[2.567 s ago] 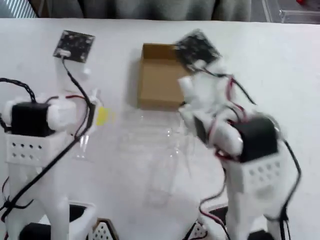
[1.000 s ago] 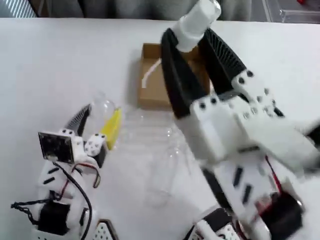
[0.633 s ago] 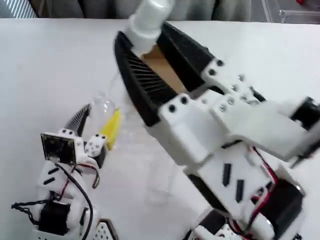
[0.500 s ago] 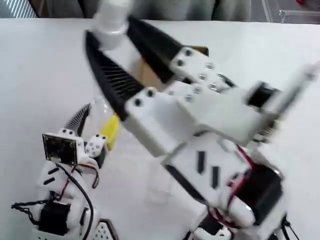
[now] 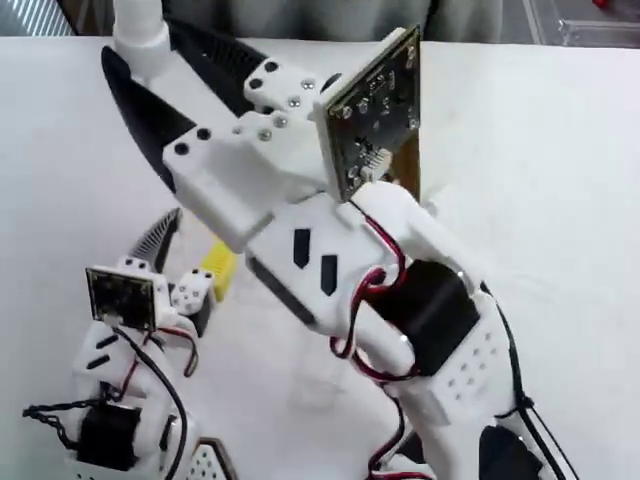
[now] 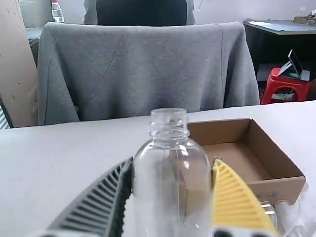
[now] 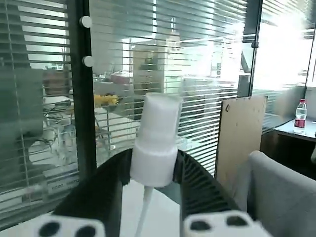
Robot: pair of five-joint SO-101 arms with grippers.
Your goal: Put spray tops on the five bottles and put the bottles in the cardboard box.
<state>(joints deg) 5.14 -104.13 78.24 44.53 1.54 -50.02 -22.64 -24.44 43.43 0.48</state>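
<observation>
Bottle (image 6: 169,143): clear plastic, open threaded neck, standing upright near cardboard box (image 6: 281,185); left gripper (image 6: 173,170) pinching it between ribbed grey and yellow fingers. Right gripper (image 7: 155,158), black ribbed fingers, pinching white cylindrical spray top (image 7: 157,138).

Loose bottles (image 6: 279,212) lie before the cardboard box (image 6: 266,187) (right arm (image 5: 300,240) looms overhead).

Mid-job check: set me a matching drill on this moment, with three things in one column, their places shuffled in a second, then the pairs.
Things:
1. clear bottle
2. spray top
3. cardboard box

Places:
A. held in the right gripper
B. standing open on the table
C. held in the left gripper, neck uncapped

Pairs: 1-C, 2-A, 3-B
</observation>
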